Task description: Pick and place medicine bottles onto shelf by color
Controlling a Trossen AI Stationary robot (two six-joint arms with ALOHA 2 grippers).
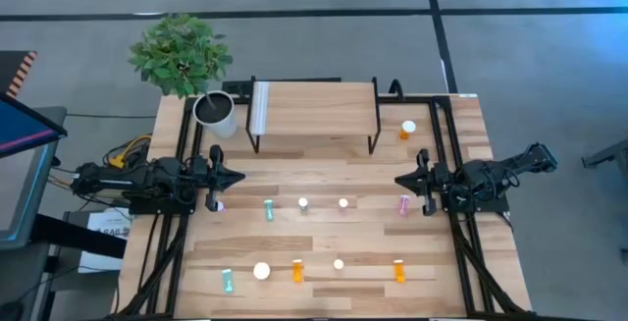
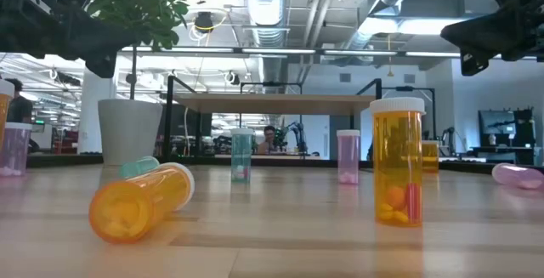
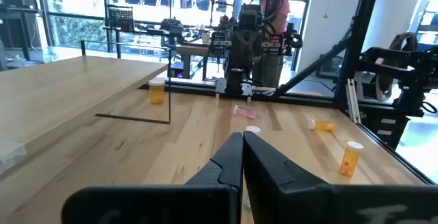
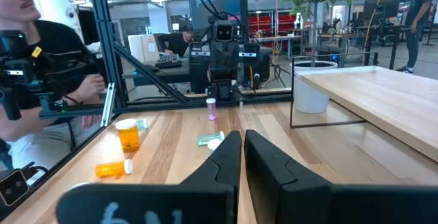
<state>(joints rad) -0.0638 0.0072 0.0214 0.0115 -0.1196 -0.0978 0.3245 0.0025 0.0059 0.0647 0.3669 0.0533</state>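
High view shows nothing sorted yet: the shelf (image 1: 314, 105) by the table's far edge is bare, the medicine bottles (image 1: 303, 205) dot the tabletop, and clenched left gripper (image 1: 235, 177) and slightly open right gripper (image 1: 400, 180) hang empty at opposite side edges

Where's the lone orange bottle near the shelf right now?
In the high view, the orange translucent pill bottle with a white cap stands upright on the tabletop, just right of the raised light-wood shelf, ahead of the right arm.
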